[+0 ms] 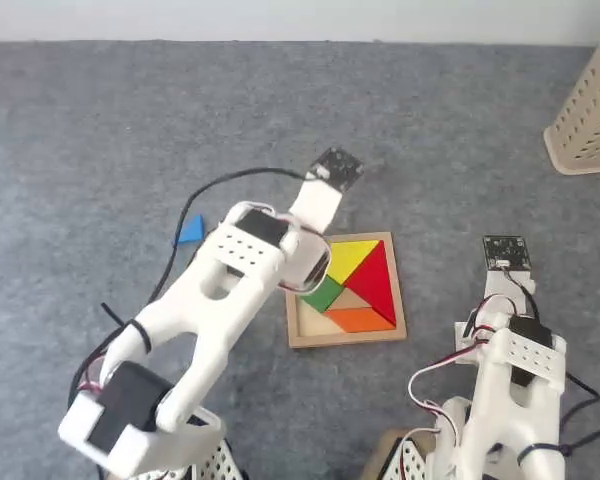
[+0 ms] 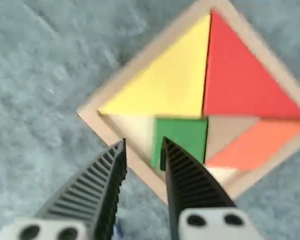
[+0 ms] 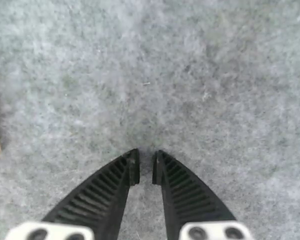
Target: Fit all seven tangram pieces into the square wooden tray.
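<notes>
The left pincer [image 2: 142, 145], slightly parted and empty, hovers over the rim of the wooden tray [image 1: 346, 339] beside the green piece [image 2: 182, 137]. A blue piece [image 1: 190, 231] lies well apart on open worktop [image 1: 100, 150]. The right pincer [image 3: 145, 160], almost closed, holds nothing.

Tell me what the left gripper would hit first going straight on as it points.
Likely the near rim of the wooden tray, right beside the green square; depth is unclear.
</notes>
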`<state>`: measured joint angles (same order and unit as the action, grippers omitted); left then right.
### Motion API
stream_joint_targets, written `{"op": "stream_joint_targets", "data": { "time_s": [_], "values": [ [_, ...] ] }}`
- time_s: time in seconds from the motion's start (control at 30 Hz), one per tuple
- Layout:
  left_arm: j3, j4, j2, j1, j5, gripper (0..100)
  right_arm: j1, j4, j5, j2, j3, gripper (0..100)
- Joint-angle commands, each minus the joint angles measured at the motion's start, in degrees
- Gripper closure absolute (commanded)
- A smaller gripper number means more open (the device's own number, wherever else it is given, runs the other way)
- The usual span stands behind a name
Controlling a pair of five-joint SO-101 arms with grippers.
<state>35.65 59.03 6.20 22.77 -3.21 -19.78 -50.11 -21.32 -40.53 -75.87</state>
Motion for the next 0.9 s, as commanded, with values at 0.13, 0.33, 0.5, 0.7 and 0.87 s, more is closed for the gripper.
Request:
{"op": "stream_joint_targets", "data": {
  "time_s": [0.13,0.33,0.5,0.7,0.87],
  "values": [
    [4.79,-6.59,-4.66,0.35,-1.32,89,0.57,0.84,0.18,-1.54,0.26,91.6],
    [-2.77,-3.6,-12.75,5.1,-0.97,89,0.57,0.84,0.18,-1.54,0.26,91.7],
    [-4.53,-3.52,-13.19,5.71,-0.88,89,0.57,0.84,0.18,-1.54,0.26,91.7],
    [-4.44,0.97,-1.93,1.05,-1.05,89,0.57,0.84,0.18,-1.54,0.26,91.7],
    [-4.35,4.57,10.37,-12.31,-1.93,88,0.57,0.84,0.18,-1.45,0.26,91.7]
  ]
}}
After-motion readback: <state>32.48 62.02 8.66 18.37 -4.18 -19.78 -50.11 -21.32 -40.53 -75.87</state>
